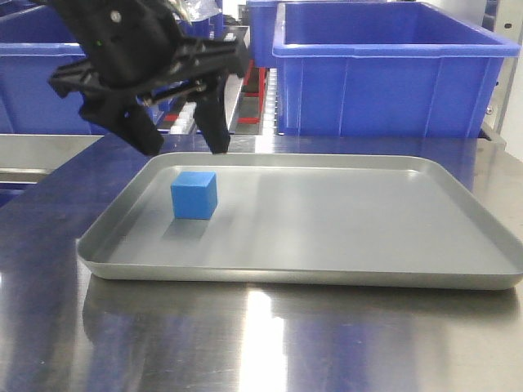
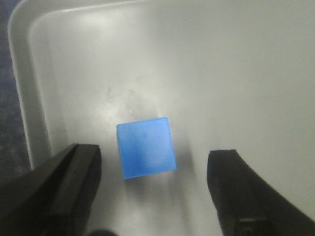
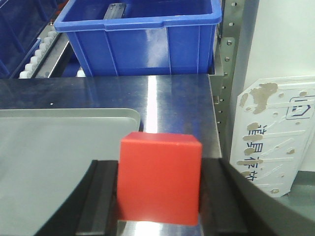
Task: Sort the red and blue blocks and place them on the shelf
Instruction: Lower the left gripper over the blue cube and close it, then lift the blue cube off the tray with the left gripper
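Right gripper [image 3: 160, 196] clamps red block [image 3: 160, 177]; blue block [image 1: 194, 196] lies in grey tray [image 1: 368, 237].

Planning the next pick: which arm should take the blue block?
Left. The left pincer hangs open over the blue block in the tray, fingers either side. The right pincer is shut on the red block.

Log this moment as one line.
left gripper: open, over blue block | blue block: in tray, ungrasped | right gripper: shut on red block | stage: neither block placed
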You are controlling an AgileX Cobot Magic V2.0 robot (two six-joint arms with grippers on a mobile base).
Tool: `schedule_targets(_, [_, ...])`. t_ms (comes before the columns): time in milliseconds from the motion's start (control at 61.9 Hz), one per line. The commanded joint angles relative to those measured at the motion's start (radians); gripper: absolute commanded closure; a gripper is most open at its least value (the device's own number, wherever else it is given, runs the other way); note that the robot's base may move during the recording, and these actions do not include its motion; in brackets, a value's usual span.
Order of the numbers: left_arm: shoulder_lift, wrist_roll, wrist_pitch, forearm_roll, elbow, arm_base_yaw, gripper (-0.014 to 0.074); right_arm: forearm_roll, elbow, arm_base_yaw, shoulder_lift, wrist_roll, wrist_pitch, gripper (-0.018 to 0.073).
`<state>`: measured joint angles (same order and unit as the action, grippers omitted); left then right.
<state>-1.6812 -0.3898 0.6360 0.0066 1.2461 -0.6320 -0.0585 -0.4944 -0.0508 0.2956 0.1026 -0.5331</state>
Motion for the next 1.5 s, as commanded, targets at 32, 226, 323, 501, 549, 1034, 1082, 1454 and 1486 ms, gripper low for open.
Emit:
schedule_targets(32, [0.018,-0.023,-0.048,0.009,0.037,-0.006,0.0076,0.004,-0.029,0.008,0.007,-0.005,0.087,0.051])
schedule_targets(226, [-0.027,-0.023,-0.069,0.009,0.037,-0.006,0.0076,0.004,-0.029,0.008,0.007,-0.005,0.087,0.051])
schedule_targets(323, [-0.041,-0.023,-0.104,0.009,0.037,-0.004,0.0076,0.004,-0.029,0.008,0.007,-0.005,0.087,0.051])
schedule_targets(501, [-0.063,-0.026,-0.124,0.009,0.037,-0.004,0.0082,0.004,-0.029,0.008,0.007,-0.005,0.086,0.051])
schedule_targets(549, [-0.071,-0.026,-0.124,0.009,0.037,-0.004,0.0087,0.004,-0.029,0.008,0.007,-0.005,0.086,0.051])
schedule_targets(1034, [-0.094,-0.026,-0.099,-0.035,0.037,-0.004,0.0135,0.004,-0.029,0.008,0.007,-0.005,0.086,0.051])
schedule_targets(1082, [-0.092,-0.026,-0.097,-0.041,0.037,-0.004,0.0166,0.004,-0.029,0.008,0.007,-0.005,0.086,0.051])
schedule_targets(1454, [-0.078,-0.026,-0.062,-0.045,0.04,-0.004,0.0473,0.004,-0.029,0.008,0.007,-0.005,0.086,0.051])
schedule_targets(1486, [-0.07,-0.026,-0.062,-0.045,0.04,-0.004,0.0473,0.004,-0.029,0.008,0.007,-0.005,0.086,0.051])
